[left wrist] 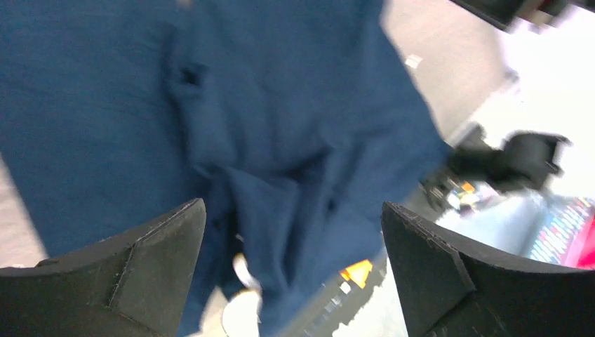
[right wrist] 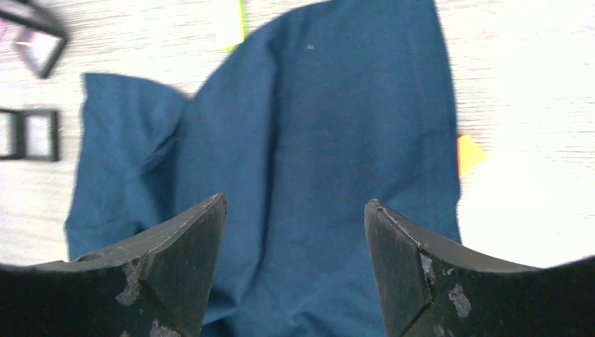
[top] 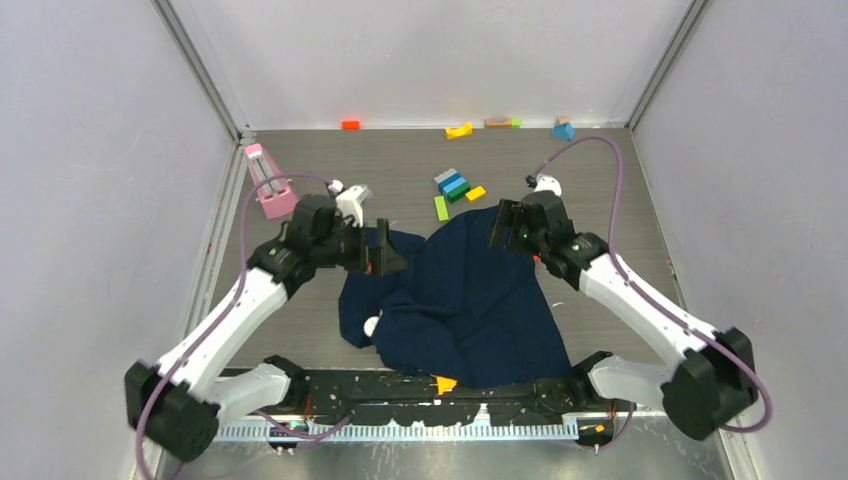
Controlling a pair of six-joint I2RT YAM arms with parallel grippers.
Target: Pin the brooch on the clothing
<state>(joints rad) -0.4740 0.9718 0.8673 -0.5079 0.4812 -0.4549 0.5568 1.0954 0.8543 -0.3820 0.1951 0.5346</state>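
The top view alone places the left gripper (top: 386, 252) at the left edge of the crumpled clothing (top: 465, 300), the right gripper (top: 505, 228) at its far edge. Wrist views show both pairs of fingers spread, empty. The brooch cannot be made out.

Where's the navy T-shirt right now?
Top view: the navy T-shirt lies crumpled in the middle of the table, between the open left hand and the open right hand.

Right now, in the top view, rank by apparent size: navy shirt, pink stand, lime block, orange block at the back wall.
1. Navy shirt
2. Pink stand
3. Lime block
4. Orange block, which sits farther back.
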